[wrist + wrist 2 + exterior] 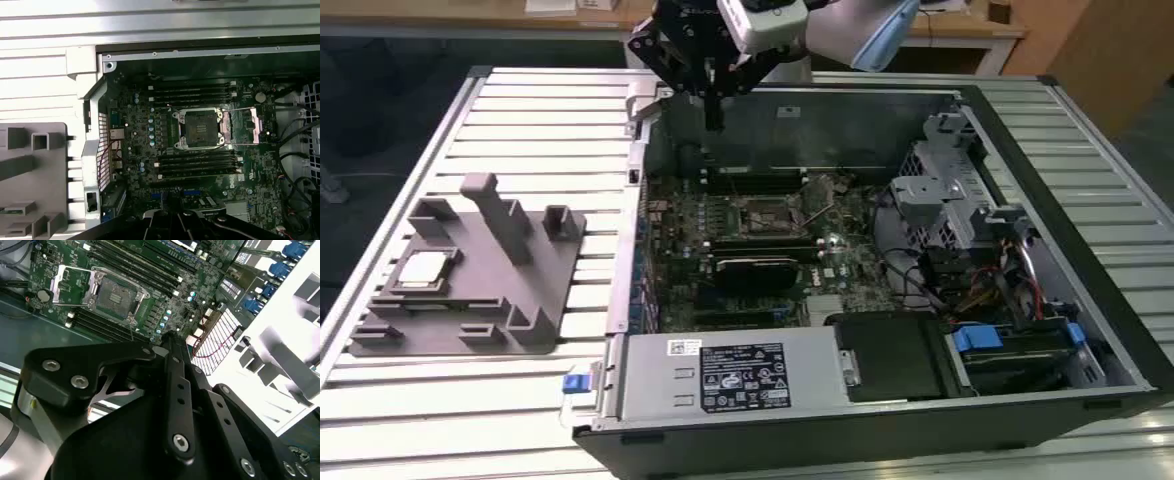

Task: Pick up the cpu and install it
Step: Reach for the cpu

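The cpu [424,270], a small silvery square chip, lies flat on the grey plastic fixture [467,290] on the table, at the exterior view's left of the open computer case. My gripper [714,122] hangs over the case's far wall, well away from the cpu. Its fingers are shut together with nothing between them, and they also show in the second wrist view [167,338]. Below on the motherboard, the CPU socket [767,213] [117,294] [200,129] stands bare, its metal load plate [245,125] flipped open beside it.
The case [1107,330] lies open on a slatted metal table [400,130]. Inside are a black heatsink block [754,270], memory slots [192,92], a power supply [734,375], a drive cage [947,190] and loose cables [934,270]. The fixture's upright posts [494,215] rise beside the cpu.
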`<state>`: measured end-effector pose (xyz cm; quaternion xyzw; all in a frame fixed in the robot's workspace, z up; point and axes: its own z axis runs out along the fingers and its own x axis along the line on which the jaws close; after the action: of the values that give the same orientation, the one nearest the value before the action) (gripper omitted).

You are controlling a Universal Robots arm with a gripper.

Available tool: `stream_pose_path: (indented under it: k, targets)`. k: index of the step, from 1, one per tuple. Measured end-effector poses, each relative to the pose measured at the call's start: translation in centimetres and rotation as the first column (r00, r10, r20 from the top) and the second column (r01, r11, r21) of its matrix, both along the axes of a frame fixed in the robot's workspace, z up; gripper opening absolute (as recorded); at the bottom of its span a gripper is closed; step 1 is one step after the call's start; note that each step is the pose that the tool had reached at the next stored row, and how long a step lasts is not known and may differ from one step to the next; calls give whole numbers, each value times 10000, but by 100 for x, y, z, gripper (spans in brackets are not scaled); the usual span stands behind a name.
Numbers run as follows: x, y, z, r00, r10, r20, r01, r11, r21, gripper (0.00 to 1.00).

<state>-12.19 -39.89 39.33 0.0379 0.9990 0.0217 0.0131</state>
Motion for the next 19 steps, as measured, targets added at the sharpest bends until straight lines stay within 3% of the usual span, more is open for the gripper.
stream_pose_path:
  k: [13,19]
  targets:
    - [-4,0,0,10000,-1,-1,1,10000,-1,11]
    - [-87,0,0,10000,0,0,0,10000,0,11]
